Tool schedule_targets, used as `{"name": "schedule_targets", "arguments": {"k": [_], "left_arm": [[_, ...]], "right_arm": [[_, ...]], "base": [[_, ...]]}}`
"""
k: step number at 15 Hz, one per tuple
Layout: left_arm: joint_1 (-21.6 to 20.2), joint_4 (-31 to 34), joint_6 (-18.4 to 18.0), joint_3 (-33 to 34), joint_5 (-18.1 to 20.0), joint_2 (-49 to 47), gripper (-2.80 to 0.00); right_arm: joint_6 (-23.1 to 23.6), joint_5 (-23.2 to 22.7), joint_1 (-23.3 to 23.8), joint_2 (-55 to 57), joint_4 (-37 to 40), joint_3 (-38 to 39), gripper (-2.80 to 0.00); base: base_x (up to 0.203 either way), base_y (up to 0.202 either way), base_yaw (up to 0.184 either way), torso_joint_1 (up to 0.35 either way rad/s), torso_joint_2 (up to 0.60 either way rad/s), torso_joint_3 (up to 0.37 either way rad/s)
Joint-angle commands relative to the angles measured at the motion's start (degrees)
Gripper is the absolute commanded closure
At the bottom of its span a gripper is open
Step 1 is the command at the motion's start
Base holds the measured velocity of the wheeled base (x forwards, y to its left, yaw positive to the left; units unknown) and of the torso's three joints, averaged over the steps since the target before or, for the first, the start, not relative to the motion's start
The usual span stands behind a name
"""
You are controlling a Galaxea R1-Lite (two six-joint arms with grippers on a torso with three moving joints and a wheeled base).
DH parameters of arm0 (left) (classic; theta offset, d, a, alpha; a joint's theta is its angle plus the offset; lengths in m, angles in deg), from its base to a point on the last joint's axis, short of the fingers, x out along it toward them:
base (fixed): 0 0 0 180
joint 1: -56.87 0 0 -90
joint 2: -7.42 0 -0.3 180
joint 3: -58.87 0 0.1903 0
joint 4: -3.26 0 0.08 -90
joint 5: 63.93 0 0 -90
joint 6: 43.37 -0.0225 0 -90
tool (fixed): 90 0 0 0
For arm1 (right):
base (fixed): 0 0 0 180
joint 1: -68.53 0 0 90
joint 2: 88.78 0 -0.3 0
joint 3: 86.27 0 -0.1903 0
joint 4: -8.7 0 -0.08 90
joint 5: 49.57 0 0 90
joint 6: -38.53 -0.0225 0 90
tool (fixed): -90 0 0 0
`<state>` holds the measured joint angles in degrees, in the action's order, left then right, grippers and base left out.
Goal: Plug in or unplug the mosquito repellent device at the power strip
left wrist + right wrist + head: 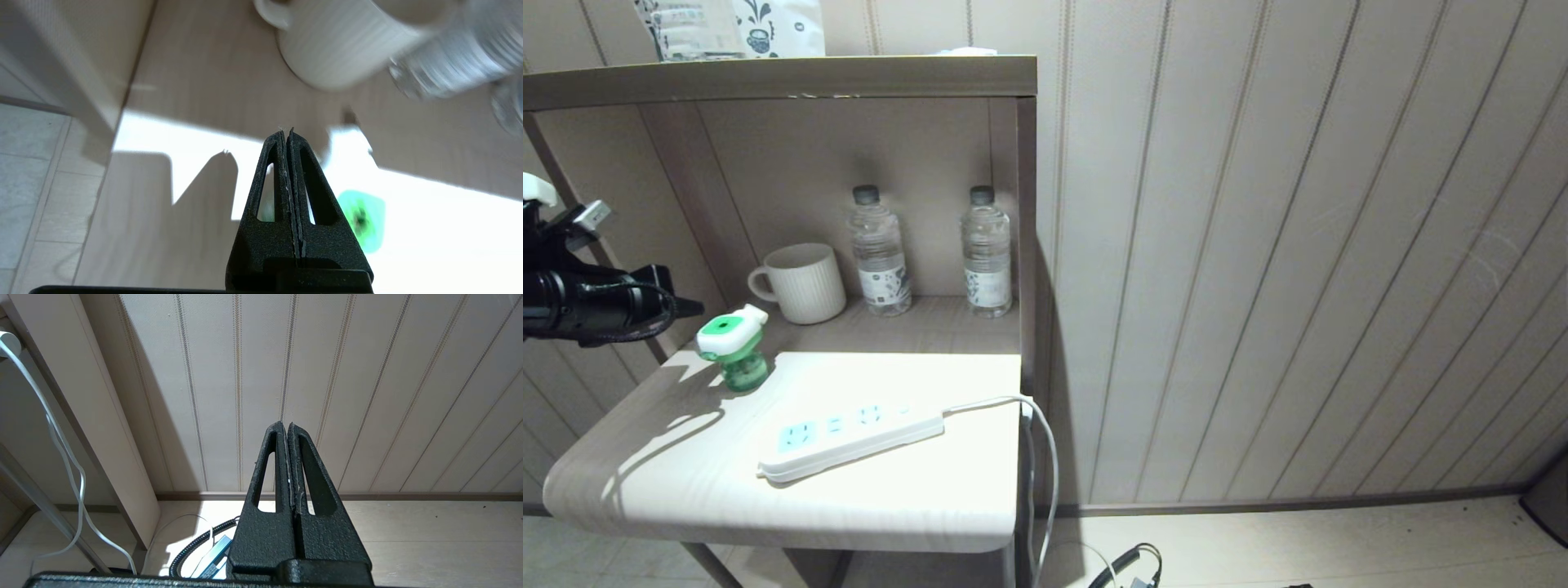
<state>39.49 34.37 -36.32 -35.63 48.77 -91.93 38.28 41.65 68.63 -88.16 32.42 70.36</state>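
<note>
The mosquito repellent device (734, 349), a white head with a green round top over a green bottle, stands on the shelf (645, 457), apart from the power strip (849, 437). The strip lies to its right, a white bar with pale blue sockets and a white cord (988, 402); nothing is plugged into it. My left gripper (690, 308) hangs shut and empty just left of and above the device. In the left wrist view that gripper (286, 132) is shut, and the device (363, 220) shows as a green blur beside the fingers. My right gripper (284, 425) is shut and empty, low by the floor.
A ribbed white mug (800, 282) and two water bottles (879, 251) (987, 251) stand at the back of the shelf. A side panel (1025, 237) closes the shelf on the right. Cables (196, 547) lie on the floor below.
</note>
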Motion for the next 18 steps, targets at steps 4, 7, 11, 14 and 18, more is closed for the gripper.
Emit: {"name": "schedule_targets", "arguments": {"k": [4,7,11,14,18], "left_arm": [[-4.25,-0.39,-1.99,9.4,2.25,13.28,0.0],[-5.4,-4.16,-2.21,19.73,2.26,22.13,0.0],[-5.02,-16.02,-2.42,33.34,2.37,35.75,-2.8],[-3.21,-26.76,-3.03,42.46,-0.23,40.92,-2.8],[-1.18,-59.47,-8.35,58.54,-4.91,35.58,-2.8]], "right_arm": [[-0.02,0.02,-0.01,-0.01,0.0,0.0,0.0],[-0.02,0.02,-0.01,-0.01,0.0,0.0,0.0],[-0.02,0.02,-0.01,-0.01,0.0,0.0,0.0],[-0.02,0.02,-0.01,-0.01,0.07,0.0,0.0],[-0.02,0.02,-0.01,-0.01,0.0,0.0,0.0]], "base": [[0.0,0.0,0.0,0.0,0.0,0.0],[0.0,0.0,0.0,0.0,0.0,0.0],[0.0,0.0,0.0,0.0,0.0,0.0],[0.0,0.0,0.0,0.0,0.0,0.0],[0.0,0.0,0.0,0.0,0.0,0.0]]}}
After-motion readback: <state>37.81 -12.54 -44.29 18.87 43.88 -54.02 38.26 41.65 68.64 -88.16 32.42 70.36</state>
